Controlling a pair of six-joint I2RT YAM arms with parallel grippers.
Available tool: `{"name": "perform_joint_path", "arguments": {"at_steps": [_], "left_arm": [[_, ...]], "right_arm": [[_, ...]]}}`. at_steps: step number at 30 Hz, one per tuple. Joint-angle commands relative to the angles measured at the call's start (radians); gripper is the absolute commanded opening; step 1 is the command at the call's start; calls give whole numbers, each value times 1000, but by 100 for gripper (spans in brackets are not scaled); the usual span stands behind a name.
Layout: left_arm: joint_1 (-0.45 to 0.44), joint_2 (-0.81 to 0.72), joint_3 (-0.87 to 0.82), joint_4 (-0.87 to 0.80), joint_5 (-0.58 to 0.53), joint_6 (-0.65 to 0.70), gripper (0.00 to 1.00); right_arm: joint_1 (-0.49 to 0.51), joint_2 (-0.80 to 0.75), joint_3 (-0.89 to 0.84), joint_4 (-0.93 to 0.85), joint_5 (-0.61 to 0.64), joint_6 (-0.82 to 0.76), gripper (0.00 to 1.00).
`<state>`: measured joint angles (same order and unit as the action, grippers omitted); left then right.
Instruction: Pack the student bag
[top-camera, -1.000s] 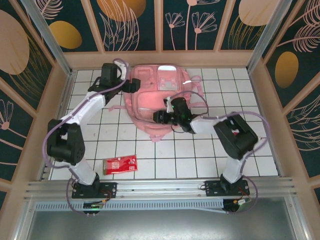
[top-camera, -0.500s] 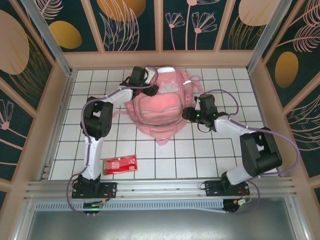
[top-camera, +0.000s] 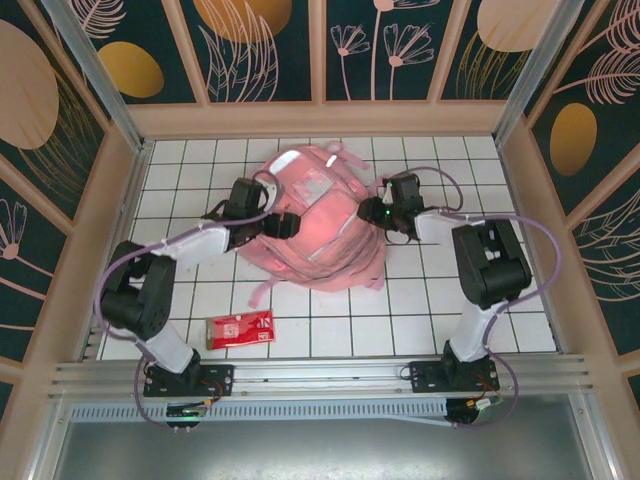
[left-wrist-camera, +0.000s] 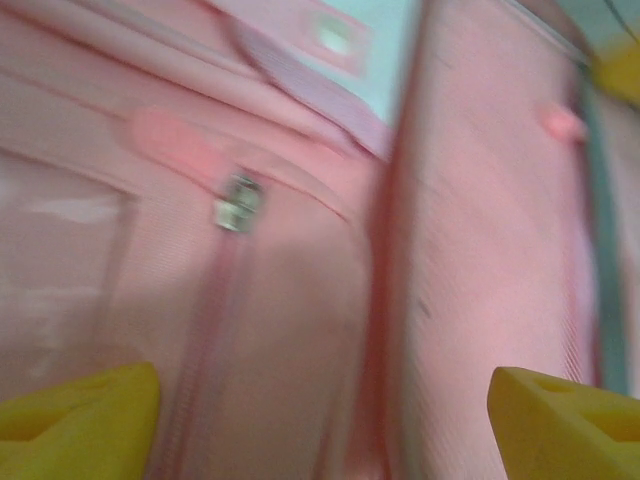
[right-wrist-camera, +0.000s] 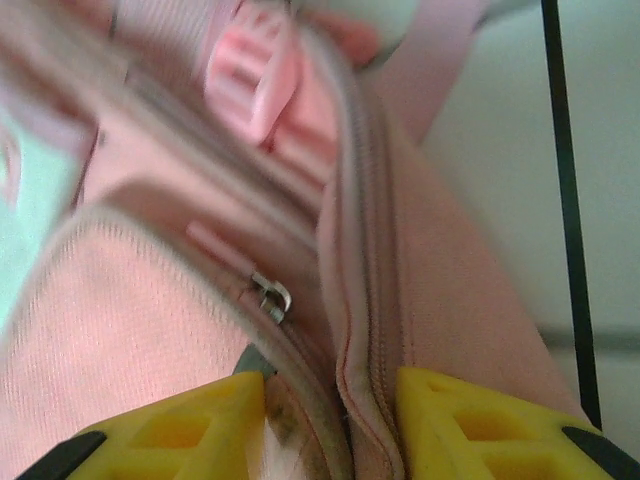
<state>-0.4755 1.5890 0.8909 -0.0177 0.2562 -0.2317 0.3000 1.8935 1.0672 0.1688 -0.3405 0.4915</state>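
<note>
The student bag (top-camera: 315, 215) flanked by two arms.
It lies on the white-tiled bench (top-camera: 480, 300), toward 12 o'clock of centre. The left end effector (top-camera: 285, 224), at the bag's 9 o'clock, has its fingers spread wide, facing pink fabric. The right end effector (top-camera: 372, 212), at 3 o'clock, pinches a zipped fold of the bag.

A lab-style robot cell: gridded white table (top-camera: 420, 320), floral wall panels (top-camera: 270, 50), aluminium rail (top-camera: 320, 372).

Pink student bag (top-camera: 310, 215) — white gridded table (top-camera: 420, 310)
</note>
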Motion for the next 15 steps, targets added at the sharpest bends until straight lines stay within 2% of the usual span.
{"name": "perform_joint_path", "arguments": {"at_steps": [1,5,6,8,10,12,14,15], "left_arm": [[-128,-64,-81,-146,154,-108,83],[-155,-140,7,-277,168,1,82],[-156,-157,52,-323,169,77,83],[-154,-193,120,-385,84,225,83],[-156,-226,147,-409,-25,443,85],[-155,-251,97,-368,-113,659,85],[-156,-249,44,-435,-40,968,85],[-156,-239,20,-450,-40,1068,87]], "right_arm": [[-31,141,97,70,-87,-25,39],[-47,259,211,108,-134,5,42],[-51,274,238,107,-140,21,42],[-57,268,267,92,-144,28,43],[-59,211,266,64,-128,9,46],[-65,130,251,16,-115,-7,51],[-70,33,215,-36,-101,-15,53],[-69,-27,174,-62,-83,-18,54]]}}
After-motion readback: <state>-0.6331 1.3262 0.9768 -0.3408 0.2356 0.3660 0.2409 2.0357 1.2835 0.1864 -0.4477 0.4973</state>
